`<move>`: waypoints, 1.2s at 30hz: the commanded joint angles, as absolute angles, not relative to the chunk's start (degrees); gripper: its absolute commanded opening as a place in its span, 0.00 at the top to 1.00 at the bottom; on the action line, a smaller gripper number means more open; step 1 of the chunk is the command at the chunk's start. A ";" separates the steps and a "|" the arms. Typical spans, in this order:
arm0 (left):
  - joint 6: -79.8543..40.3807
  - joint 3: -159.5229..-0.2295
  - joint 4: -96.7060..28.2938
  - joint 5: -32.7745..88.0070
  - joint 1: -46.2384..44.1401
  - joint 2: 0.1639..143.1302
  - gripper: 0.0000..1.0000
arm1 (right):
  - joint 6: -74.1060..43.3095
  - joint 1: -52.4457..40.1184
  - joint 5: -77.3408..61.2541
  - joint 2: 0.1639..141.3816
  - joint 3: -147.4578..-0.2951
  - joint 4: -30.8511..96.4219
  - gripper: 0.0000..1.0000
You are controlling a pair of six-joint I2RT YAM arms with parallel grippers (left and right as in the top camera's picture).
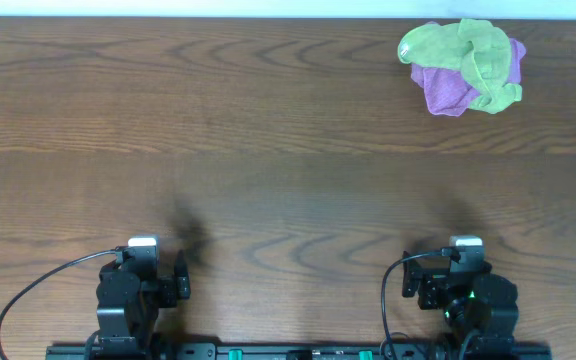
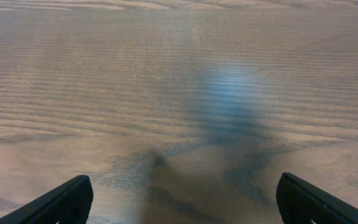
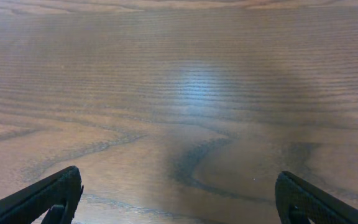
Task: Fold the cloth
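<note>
From overhead, the cloth (image 1: 463,65) is seen at the far right corner of the wooden table (image 1: 268,150). It is crumpled into a loose heap, with green fabric draped over purple, and no fold can be made out in it. The left arm (image 1: 138,290) and the right arm (image 1: 468,290) are parked at the near edge, well apart from each other and from the heap. Black cables are looped beside each base.

Over to the left wrist camera: the left gripper (image 2: 184,198) is shown spread wide, one dark finger (image 2: 64,199) at each lower corner of the view. Nothing is held between them. Only bare wood grain is seen below, with a soft shadow and a pale glare patch across it. The cloth is out of this view.

Now the right wrist camera: the right gripper (image 3: 178,196) is likewise held wide apart, its fingers at the lower corners, nothing gripped. Bare wood with a bright reflection is all that is shown; no cloth is seen here either.
</note>
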State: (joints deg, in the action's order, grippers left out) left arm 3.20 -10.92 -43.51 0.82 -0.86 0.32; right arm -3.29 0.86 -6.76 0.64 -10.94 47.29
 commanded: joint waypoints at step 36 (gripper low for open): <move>3.01 -10.33 -46.11 -0.23 -0.95 0.27 0.05 | -17.72 0.25 -6.94 31.14 -36.38 44.75 0.01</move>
